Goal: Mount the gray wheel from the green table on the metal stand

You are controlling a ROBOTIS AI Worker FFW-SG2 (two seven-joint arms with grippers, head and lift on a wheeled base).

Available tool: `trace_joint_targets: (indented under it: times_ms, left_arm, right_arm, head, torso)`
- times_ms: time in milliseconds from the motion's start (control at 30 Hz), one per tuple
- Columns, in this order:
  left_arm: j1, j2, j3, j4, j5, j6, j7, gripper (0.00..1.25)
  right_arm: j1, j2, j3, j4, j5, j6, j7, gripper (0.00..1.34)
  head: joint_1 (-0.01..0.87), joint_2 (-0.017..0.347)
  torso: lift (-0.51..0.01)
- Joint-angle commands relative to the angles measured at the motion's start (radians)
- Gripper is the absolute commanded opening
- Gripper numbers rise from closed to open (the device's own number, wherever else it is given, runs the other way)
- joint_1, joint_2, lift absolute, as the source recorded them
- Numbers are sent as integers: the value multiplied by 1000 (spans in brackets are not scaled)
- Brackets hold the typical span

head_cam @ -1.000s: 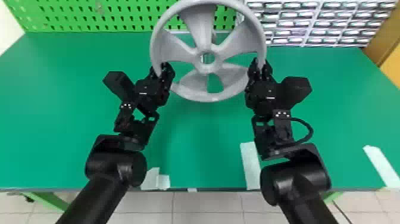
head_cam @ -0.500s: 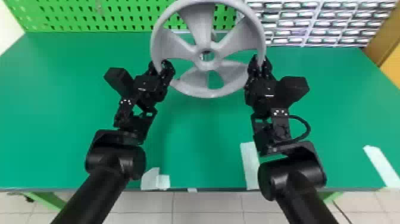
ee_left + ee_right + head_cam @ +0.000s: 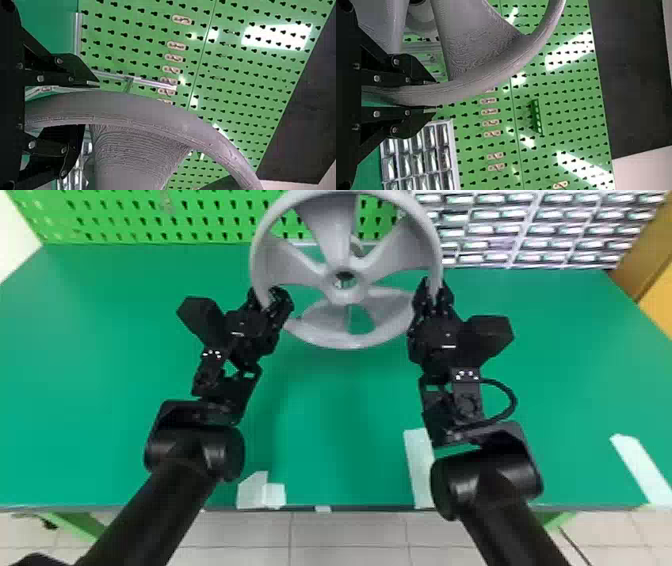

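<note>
Both arms stretch forward over the green surface (image 3: 125, 390). The left end effector (image 3: 265, 299), angled inward, and the right end effector (image 3: 433, 290), pointing nearly straight ahead, grip opposite sides of the gray wheel's rim (image 3: 350, 341), fingers parted only by its thickness.

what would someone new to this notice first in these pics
The big gray wheel, near the top middle of the head view, gripped at its rim by the left hand and right hand. Next, the broad green table beneath, then the bright green pegboard along its far side, with a rack of little bins to the right.
</note>
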Motion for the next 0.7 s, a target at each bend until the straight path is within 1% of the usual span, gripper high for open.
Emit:
trace_joint_targets:
  times_ms: [0, 333, 667]
  left_arm:
    - [-16, -2, 3, 22, -4, -6, 1, 273]
    - [-26, -3, 3, 32, -10, -7, 0, 273]
    - [-42, -8, 3, 62, -11, -13, 1, 273]
  right_arm:
    - [-10, 1, 4, 13, 0, -7, 0, 235]
    - [-26, -1, -10, 25, 6, -13, 0, 235]
    - [-43, 1, -15, 48, 6, -13, 0, 235]
  head:
    - [868, 52]
    - [868, 52]
    - [868, 52]
  torso:
    - [-93]
    - [-93]
    - [-93]
